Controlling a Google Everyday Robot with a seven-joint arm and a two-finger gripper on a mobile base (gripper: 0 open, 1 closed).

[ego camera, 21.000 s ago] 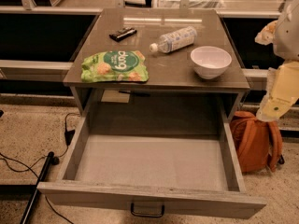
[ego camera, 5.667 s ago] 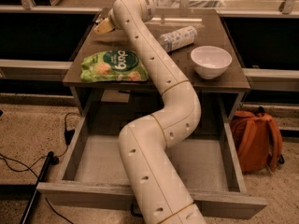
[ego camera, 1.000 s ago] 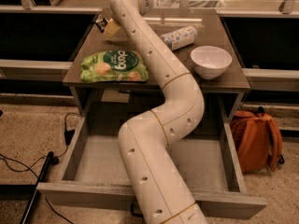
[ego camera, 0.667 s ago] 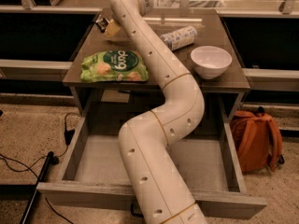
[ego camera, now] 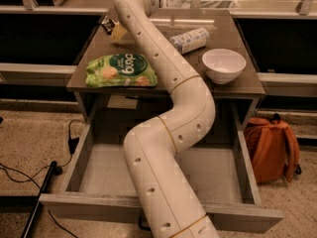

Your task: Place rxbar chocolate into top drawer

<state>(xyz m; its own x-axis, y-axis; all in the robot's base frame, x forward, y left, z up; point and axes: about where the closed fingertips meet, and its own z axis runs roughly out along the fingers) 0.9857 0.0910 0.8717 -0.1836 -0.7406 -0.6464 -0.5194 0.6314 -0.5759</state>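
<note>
Arm (ego camera: 168,133) runs from lower ctr of frame, over open top drawer (ego camera: 106,170), to table (ego camera: 94,43) rear; green bag (ego camera: 121,70) at table front, frame left; bowl (ego camera: 224,65) frame right; bottle (ego camera: 189,39) upper ctr; gripper (ego camera: 113,29) upper left, open beside rxbar chocolate (ego camera: 107,25) at table's far-left corner.

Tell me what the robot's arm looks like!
The arm is creamy white and shaped like a fat, bendy tube. It is made of round pieces joined by thin yellowish rings, with small dark dots along it. The gripper at its tip, over the back left corner of the table, looks pale yellow.
</note>
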